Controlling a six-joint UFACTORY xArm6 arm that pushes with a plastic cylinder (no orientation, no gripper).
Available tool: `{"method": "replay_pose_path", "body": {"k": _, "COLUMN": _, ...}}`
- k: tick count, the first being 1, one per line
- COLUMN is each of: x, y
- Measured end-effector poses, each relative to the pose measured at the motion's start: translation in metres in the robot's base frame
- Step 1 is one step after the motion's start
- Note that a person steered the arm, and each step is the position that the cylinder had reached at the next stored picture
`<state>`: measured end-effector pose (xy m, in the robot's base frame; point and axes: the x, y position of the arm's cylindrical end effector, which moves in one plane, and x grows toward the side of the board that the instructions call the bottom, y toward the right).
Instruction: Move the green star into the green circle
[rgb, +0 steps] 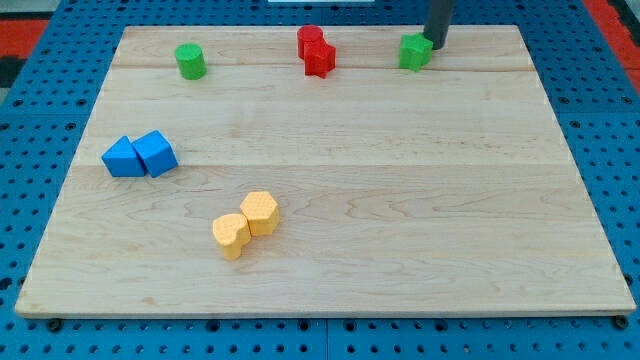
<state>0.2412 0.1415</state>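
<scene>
My tip touches the right side of the green star near the worktop's top edge, with no end effector to open or close; the small, rigid, probably light star should slide left toward the green circle, past the red blocks.

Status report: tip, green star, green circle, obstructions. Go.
My tip touching green star block, its right side. Green round block far left. Two red blocks between them.

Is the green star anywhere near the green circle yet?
Not yet. My tip touches the green star on its right side at the view's top, placed to push left. The green circle sits far left, and two red blocks lie between.
</scene>
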Motion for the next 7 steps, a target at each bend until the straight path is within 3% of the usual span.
{"method": "replay_pose_path", "body": {"k": 2, "x": 0.045, "y": -0.028}}
{"method": "replay_pose_path", "body": {"k": 3, "x": 0.028, "y": -0.005}}
{"method": "replay_pose_path", "body": {"k": 4, "x": 0.017, "y": -0.025}}
{"method": "replay_pose_path", "body": {"k": 6, "x": 0.065, "y": -0.101}}
{"method": "replay_pose_path", "body": {"k": 7, "x": 0.088, "y": -0.083}}
